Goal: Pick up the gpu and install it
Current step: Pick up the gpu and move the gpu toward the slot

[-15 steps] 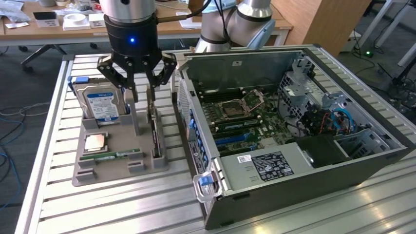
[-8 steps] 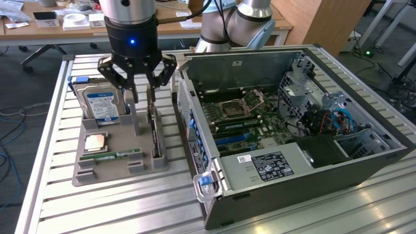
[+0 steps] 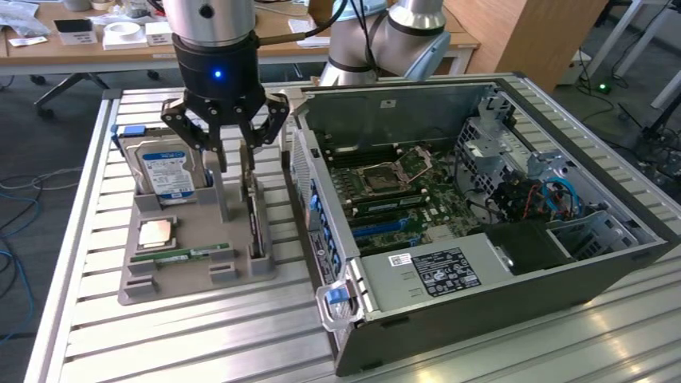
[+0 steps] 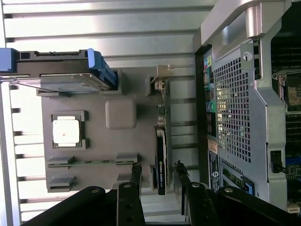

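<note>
A slatted aluminium table [image 3: 213,335] stands on grey floor [image 3: 43,136]; behind it runs a wooden desk [image 3: 64,49] (small white items [image 3: 123,32] on top); cables [image 3: 21,187] trail at the exterior view's left; a wooden cabinet [image 3: 521,36] stands opposite.

Bright, even light, probably from overhead, in the exterior view; the computer case [image 3: 426,108] interior lies in soft shade. In the wrist view the table [image 4: 117,28] slats glare near white, the claw [image 4: 157,165] dark.

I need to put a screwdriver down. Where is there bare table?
Bare slats of the table in front of the grey holder, toward the camera. Crowded: the narrow gap between holder and computer case, where the gripper hangs over the gpu.
</note>
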Robot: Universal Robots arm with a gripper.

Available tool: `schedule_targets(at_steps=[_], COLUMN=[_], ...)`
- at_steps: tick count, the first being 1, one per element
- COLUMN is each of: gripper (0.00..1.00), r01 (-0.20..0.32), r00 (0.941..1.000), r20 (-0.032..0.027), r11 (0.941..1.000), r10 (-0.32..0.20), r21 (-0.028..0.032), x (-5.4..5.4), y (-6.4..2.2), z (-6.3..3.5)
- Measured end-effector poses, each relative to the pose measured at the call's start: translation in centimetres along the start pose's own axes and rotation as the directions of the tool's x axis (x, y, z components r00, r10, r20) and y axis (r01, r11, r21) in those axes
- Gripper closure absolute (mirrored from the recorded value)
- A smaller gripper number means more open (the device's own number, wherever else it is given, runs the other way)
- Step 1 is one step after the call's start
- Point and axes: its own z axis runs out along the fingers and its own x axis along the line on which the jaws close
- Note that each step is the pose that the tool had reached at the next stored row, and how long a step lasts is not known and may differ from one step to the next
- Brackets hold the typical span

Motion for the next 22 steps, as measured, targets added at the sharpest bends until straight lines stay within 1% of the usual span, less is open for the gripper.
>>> schedule_targets(at_steps=[5, 13, 22], gripper=[0.58, 0.58, 0.58], r01=[0.000, 0.000, 0.000], r00=[1.0000, 1.0000, 1.0000], r20=[0.0002, 0.0001, 0.0002], r11=[1.0000, 1.0000, 1.0000], r10=[0.000, 0.000, 0.000], r21=[-0.0001, 0.0000, -0.0001], x=[0.00, 0.01, 0.01], y=[0.00, -0.02, -0.03], z=[0.03, 0.57, 0.59])
